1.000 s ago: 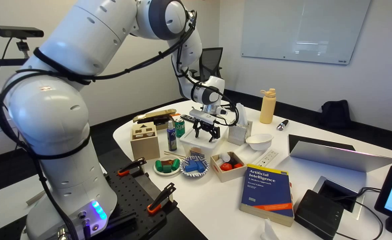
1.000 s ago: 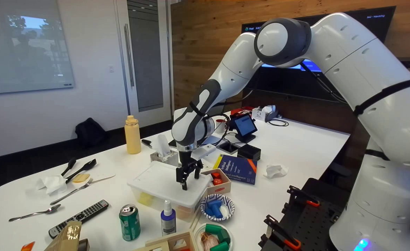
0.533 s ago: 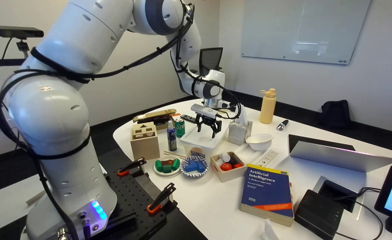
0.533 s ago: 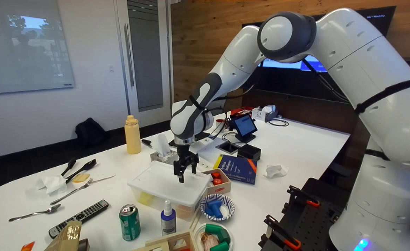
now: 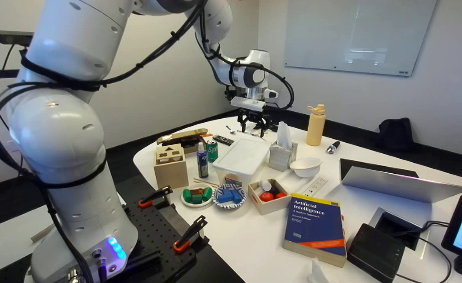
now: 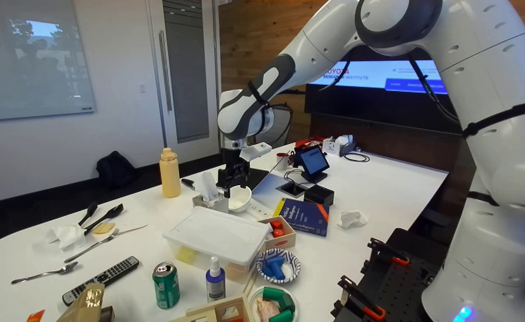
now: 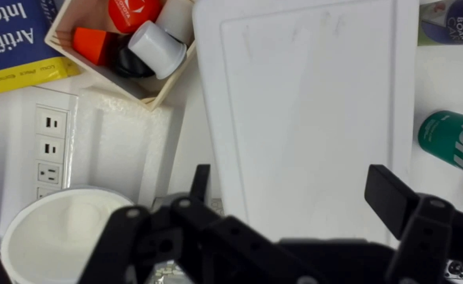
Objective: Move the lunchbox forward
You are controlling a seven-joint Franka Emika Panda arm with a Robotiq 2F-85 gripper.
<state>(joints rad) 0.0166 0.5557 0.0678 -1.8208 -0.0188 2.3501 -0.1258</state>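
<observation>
The gripper (image 7: 292, 186) is hanging in the air, higher than the lunchbox (image 6: 215, 241) and apart from it — its fingers (image 7: 391, 199) are standing wide, with a gap between them. The lunchbox is sitting flat on the white table (image 5: 246, 234), its pale lid (image 7: 314, 98) on, and a yellow shape (image 6: 185, 255) is showing through its wall in an exterior view. In the wrist view the lid is showing between the fingers and stretching well beyond them. Along a long side of the lunchbox the tissue box (image 5: 282, 156) and a wooden tray (image 5: 276, 205) are standing close by (red, black and white pieces (image 7: 134, 14) are lying in the tray). By the other long side a green can (image 6: 166, 285) and a spray bottle (image 6: 216, 284) are standing — and near an end, a patterned bowl (image 6: 294, 264) is holding blue blocks (image 5: 227, 195). A blue book (image 5: 315, 226) is lying past the tray; a white bowl (image 5: 306, 168) is resting near the tissue box.
</observation>
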